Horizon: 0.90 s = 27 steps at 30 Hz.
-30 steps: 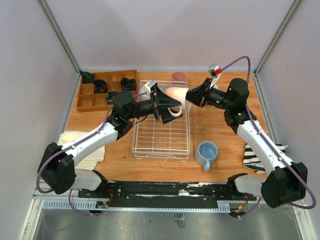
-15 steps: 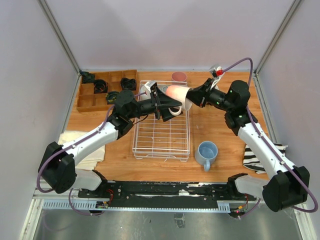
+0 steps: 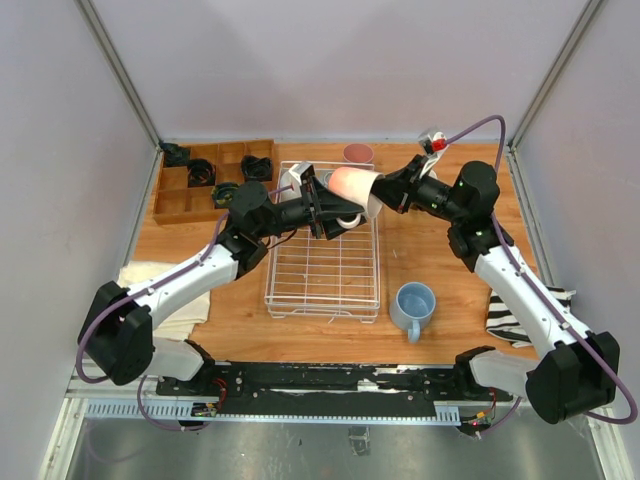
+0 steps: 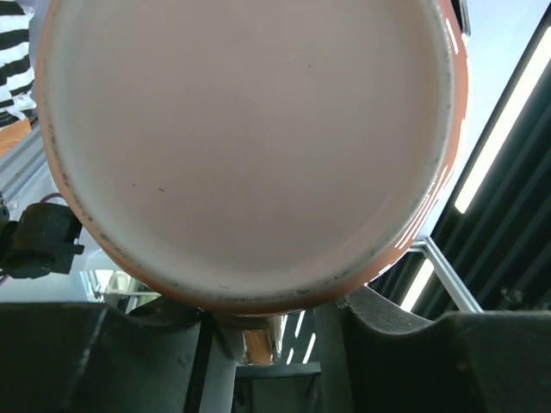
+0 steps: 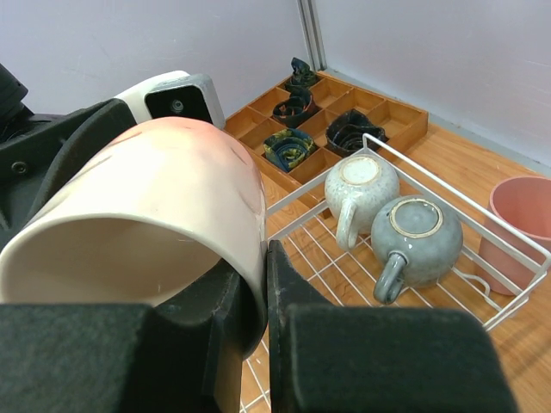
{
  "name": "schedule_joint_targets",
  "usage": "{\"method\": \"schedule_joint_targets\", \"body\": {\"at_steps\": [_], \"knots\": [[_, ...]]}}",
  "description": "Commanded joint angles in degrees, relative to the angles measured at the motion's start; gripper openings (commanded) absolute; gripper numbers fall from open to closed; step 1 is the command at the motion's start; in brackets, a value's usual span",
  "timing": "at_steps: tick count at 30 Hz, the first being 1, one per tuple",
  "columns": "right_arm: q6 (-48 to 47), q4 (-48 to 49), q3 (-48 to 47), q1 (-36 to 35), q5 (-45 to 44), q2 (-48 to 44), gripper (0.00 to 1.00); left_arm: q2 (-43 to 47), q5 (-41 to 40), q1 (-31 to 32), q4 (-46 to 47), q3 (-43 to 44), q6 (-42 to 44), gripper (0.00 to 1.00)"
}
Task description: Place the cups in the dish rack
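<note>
Where the white dish rack stands on the table, a pale pink mug hangs on its side above the rack's far end. The right gripper pinches the mug's rim wall. The left gripper sits at its base end, though whether it's gripping I can't tell.

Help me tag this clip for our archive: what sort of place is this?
Probably a robot test cell, not a kitchen: plain grey walls box in a wooden tabletop bearing a dish rack.
</note>
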<state>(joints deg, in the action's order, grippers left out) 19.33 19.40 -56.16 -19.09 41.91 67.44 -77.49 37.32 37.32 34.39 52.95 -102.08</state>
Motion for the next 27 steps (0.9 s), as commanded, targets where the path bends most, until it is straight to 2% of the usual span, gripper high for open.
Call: {"method": "schedule_joint_targets", "body": {"at_steps": [1, 5, 12, 15, 16, 18, 21, 24, 27], "knots": [[-1.49, 1.09, 0.98, -1.66, 0.68, -0.60, 0.01, 0.33, -1.04, 0.30, 8.96, 0.38, -1.14, 0.38], [-1.55, 0.67, 1.11, -1.74, 0.62, -0.48, 0.01, 0.07, -0.87, 0.30, 10.11, 0.31, -1.48, 0.32], [-1.59, 0.11, 1.23, -1.88, 0.46, -0.21, 0.01, 0.39, -1.39, 0.30, 12.30, -1.51, -2.49, 0.02], [-1.51, -0.17, 1.15, -1.94, 0.22, -0.09, 0.01, 0.65, -2.00, 0.30, 13.73, -2.72, -3.06, 0.00], [-1.42, -0.30, 1.14, -1.92, -0.07, -0.11, 0.03, 0.74, -2.30, 0.30, 14.00, -3.07, -2.97, 0.01], [-1.18, -0.74, 1.14, -1.91, -1.04, -0.19, 0.18, 1.04, -2.76, 0.30, 13.41, -3.32, -2.01, 0.01], [-1.16, -1.57, 1.19, -1.93, -2.28, -0.54, 0.34, 2.04, -4.09, 0.30, 10.06, -3.40, 1.27, 0.01], [-1.28, -2.35, 1.46, -1.93, -3.50, -1.15, 0.39, 2.59, -4.83, 0.30, 6.47, -3.49, 4.63, 0.01], [-1.60, -2.63, 2.36, -1.87, -5.58, -2.08, 0.51, 3.38, -6.44, 0.30, 2.50, -4.19, 7.69, 0.00]]}}
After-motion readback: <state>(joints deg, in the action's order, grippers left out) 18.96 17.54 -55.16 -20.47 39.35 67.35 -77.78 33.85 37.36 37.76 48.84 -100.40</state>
